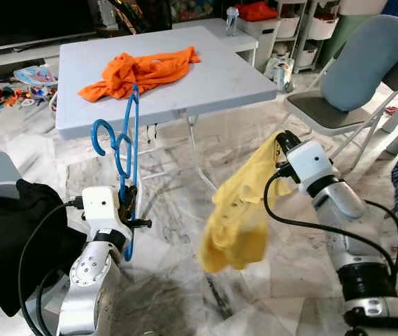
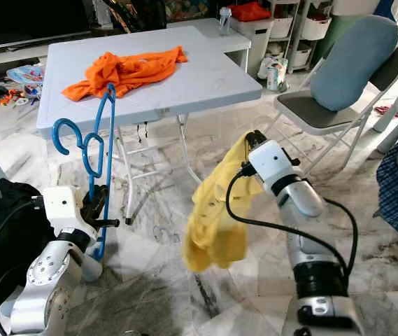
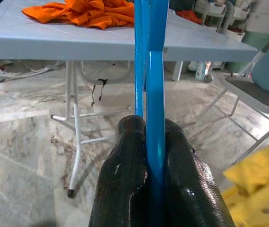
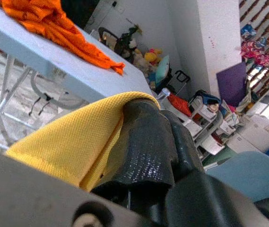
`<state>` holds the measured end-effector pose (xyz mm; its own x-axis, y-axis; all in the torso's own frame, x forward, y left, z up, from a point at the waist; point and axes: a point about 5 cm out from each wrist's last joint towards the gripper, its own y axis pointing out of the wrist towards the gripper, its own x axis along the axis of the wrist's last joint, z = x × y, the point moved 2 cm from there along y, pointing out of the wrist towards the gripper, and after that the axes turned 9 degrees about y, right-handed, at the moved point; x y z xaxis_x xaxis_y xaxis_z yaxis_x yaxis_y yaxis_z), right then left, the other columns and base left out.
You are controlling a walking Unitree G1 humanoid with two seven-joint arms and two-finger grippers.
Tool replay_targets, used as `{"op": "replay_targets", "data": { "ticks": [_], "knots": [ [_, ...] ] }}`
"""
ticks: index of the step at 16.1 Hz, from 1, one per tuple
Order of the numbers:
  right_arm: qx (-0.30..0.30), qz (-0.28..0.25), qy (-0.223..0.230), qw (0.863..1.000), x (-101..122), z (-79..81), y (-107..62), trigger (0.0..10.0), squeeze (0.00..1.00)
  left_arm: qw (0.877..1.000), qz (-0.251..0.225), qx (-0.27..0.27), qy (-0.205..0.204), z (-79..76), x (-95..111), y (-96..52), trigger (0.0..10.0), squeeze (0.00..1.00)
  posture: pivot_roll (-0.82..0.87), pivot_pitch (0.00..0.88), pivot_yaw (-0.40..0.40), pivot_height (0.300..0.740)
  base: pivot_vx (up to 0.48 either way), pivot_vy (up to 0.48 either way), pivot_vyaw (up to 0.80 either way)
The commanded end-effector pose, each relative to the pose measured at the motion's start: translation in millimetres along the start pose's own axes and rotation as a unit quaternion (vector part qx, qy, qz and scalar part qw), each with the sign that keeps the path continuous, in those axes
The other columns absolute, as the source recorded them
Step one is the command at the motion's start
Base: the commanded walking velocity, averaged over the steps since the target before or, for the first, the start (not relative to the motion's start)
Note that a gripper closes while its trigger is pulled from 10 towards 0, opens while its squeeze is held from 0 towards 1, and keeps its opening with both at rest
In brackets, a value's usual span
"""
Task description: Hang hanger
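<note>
A blue plastic hanger (image 1: 123,150) stands nearly upright in front of the table, hook to the left. My left gripper (image 1: 128,198) is shut on its lower part; the wrist view has the blue bar (image 3: 153,94) pinched between the black fingers (image 3: 125,175). My right gripper (image 1: 280,143) is raised to the right and shut on a yellow shirt (image 1: 240,210), which hangs loose above the floor. In the right wrist view the yellow cloth (image 4: 73,137) drapes over the fingers (image 4: 148,142). The hanger and shirt are apart.
A white folding table (image 1: 205,77) ahead carries an orange garment (image 1: 143,70). A folding chair (image 1: 352,91) with a blue cushion stands at the right. Black cloth (image 1: 10,231) lies at my left. Toys and storage bins line the back. The floor is marble tile.
</note>
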<state>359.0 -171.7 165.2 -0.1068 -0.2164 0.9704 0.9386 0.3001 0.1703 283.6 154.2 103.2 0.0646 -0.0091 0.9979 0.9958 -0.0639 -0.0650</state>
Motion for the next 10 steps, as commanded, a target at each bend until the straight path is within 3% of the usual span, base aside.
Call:
{"op": "replay_targets", "data": {
  "ticks": [1,8,10],
  "knots": [
    [0.005,-0.03,-0.002,1.0,17,5.1,4.0,0.0,0.0,1.0,-0.016,0.004,0.006,0.0,8,2.7,10.0,0.0,-0.08,0.0,0.02,0.74,0.0,0.0,0.0],
    [0.001,-0.025,-0.006,1.0,12,20.1,7.1,0.0,0.0,1.0,-0.017,0.012,0.008,1.6,13,7.2,10.0,0.0,-0.07,0.0,0.017,0.74,0.274,0.0,0.0],
    [0.002,-0.026,-0.006,1.0,13,20.8,7.7,0.6,0.0,1.0,-0.018,0.014,0.009,2.4,14,8.7,10.0,0.0,-0.08,0.0,0.016,0.74,0.289,0.0,0.0]
  ]
}}
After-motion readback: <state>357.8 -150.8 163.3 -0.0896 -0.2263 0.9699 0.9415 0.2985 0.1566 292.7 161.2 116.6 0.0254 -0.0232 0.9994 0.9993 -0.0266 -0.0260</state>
